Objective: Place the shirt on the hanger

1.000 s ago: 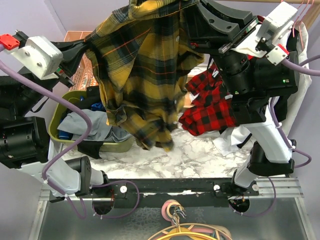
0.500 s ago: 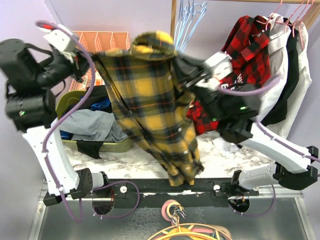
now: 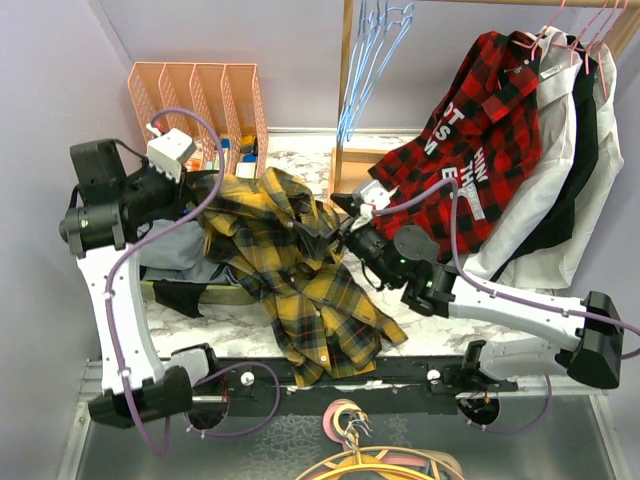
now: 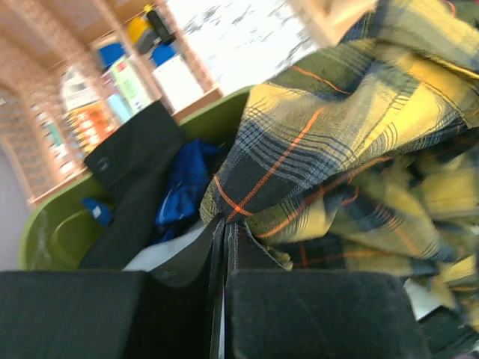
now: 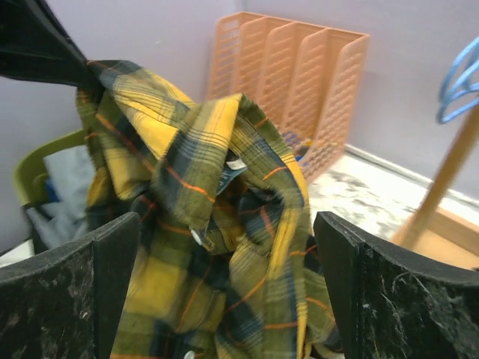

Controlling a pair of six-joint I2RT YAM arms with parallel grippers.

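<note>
Mustard-yellow and dark plaid flannel shirt [image 3: 300, 280] lay crumpled over the edge of the green plastic bin [image 4: 52, 224] and onto the marble worktop [image 3: 290, 150], well apart from the thin light-blue wire hanger [image 3: 372, 50] hanging at the back. Left gripper [image 4: 224, 239] was pinching a fold of it; right gripper [image 5: 227, 224] was spread wide, holding nothing, facing the collar [image 5: 217, 127]. Judged it soft, limp and light, so any grab would bunch; collar or shoulder seams looked like the best hold to let it hang open
</note>
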